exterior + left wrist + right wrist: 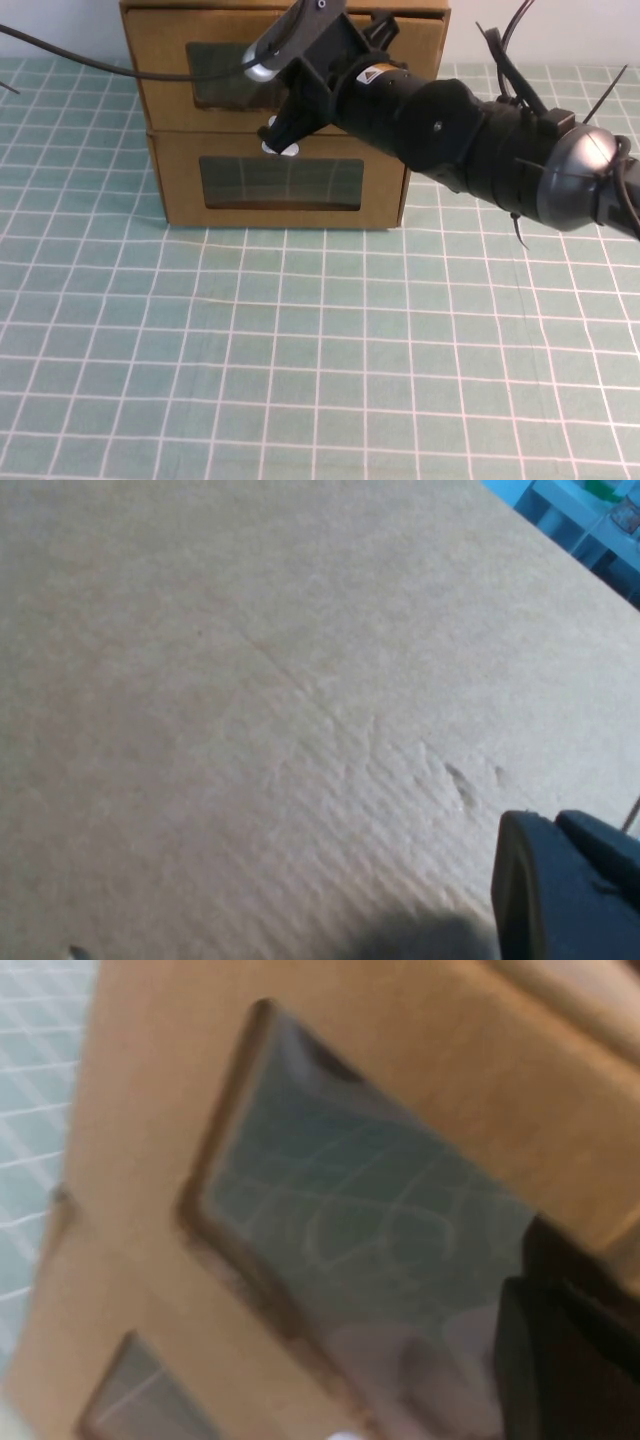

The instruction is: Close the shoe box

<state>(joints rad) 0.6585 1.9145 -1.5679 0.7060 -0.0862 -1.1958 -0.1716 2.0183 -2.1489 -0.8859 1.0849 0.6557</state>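
Two brown cardboard boxes are stacked at the table's back. The upper one is the shoe box (160,75), with a clear window (215,75); its front stands about flush above the lower box (380,180). Its pull tab is hidden behind my right gripper (280,137). That gripper is shut and empty, with its tips against the box fronts at the seam, by a white tab (283,150) above the lower window. The right wrist view shows the shoe box window (380,1220) close to the right gripper (545,1305). My left gripper (555,825) is shut against bare cardboard (250,680).
The table is covered by a green mat with a white grid (300,350). My right arm (480,140) crosses from the right in front of the upper box. The left arm does not show in the high view.
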